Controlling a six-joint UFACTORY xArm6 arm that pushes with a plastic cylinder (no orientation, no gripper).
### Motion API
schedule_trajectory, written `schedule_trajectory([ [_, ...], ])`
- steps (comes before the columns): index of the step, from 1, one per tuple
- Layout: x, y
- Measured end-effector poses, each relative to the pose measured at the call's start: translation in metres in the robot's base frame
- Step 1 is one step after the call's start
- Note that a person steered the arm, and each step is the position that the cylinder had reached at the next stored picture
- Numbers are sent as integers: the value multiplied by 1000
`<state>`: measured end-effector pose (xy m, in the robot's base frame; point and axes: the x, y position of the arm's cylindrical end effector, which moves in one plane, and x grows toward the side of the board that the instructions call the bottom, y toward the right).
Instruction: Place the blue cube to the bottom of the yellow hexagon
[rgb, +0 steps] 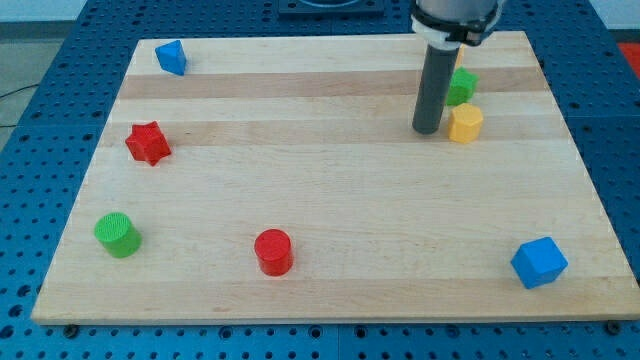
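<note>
The blue cube (539, 263) lies near the board's bottom right corner. The yellow hexagon (465, 124) sits at the upper right, just below a green block (461, 87). My rod comes down from the view's top and my tip (427, 131) rests on the board just left of the yellow hexagon, close to it. The tip is far above the blue cube and to its left.
A second blue block (171, 57) sits at the top left corner. A red star (148, 143) is at the left, a green cylinder (117, 235) at the lower left, a red cylinder (273, 252) at the bottom middle. The wooden board (320, 210) lies on a blue perforated table.
</note>
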<state>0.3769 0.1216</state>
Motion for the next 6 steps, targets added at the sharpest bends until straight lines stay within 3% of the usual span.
schedule_trajectory([
  [2, 16, 21],
  [3, 99, 39],
  [4, 120, 146],
  [5, 168, 166],
  [6, 240, 81],
])
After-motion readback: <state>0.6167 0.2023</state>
